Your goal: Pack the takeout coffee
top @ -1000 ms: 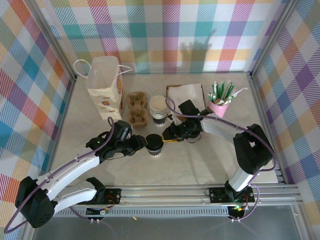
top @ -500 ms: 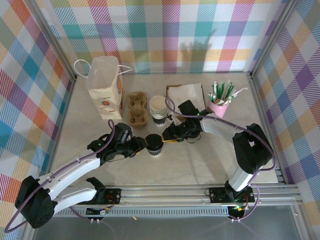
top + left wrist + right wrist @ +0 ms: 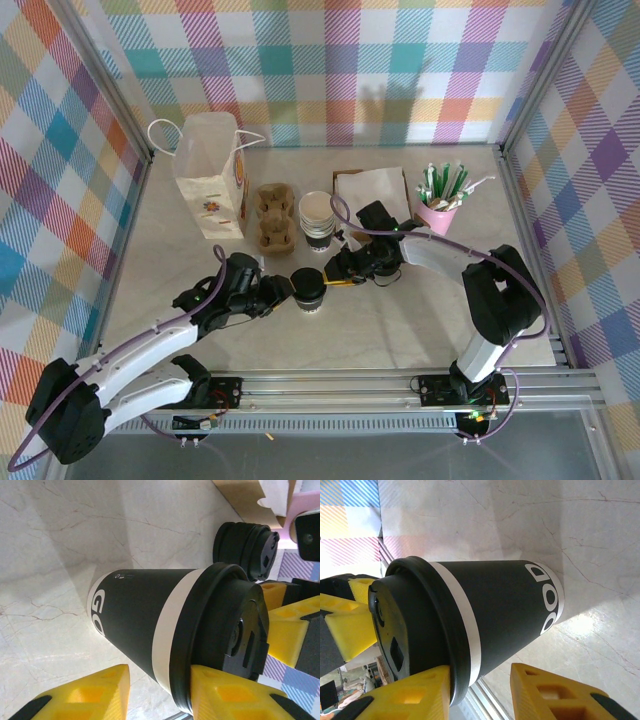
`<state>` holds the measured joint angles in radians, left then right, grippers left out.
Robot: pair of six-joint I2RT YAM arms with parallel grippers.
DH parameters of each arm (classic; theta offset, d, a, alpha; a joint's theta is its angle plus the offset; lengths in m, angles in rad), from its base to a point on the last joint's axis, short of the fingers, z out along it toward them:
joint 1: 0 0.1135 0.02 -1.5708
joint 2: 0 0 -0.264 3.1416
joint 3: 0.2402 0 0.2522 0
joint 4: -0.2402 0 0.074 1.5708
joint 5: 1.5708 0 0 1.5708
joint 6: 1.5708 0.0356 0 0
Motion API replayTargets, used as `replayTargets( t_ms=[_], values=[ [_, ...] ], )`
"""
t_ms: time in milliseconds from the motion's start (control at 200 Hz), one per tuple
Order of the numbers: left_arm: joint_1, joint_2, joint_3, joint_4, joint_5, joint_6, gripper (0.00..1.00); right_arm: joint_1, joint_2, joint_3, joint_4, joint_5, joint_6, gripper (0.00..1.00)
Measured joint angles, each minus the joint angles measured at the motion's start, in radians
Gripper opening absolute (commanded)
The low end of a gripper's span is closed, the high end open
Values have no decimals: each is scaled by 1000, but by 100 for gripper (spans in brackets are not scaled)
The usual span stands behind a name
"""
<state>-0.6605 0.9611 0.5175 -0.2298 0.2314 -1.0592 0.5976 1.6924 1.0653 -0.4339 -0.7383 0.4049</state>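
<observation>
Your cup (image 3: 308,288) stands upright mid-table, with the left gripper (image 3: 286,289) just left of it and the right gripper (image 3: 334,280) just right, equally near. Both sets of jaws stand apart, clamping nothing. The wrist views add what overhead hides: a finger (image 3: 225,697) of each seems to touch the lid rim.
</observation>
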Motion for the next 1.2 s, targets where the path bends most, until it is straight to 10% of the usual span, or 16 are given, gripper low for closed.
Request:
replayTargets(
  t_ms=[1200],
  values=[
    [-5,-70,-167,251,-47,-48,35,21,-50,-64,93,46,-32,34]
  ],
)
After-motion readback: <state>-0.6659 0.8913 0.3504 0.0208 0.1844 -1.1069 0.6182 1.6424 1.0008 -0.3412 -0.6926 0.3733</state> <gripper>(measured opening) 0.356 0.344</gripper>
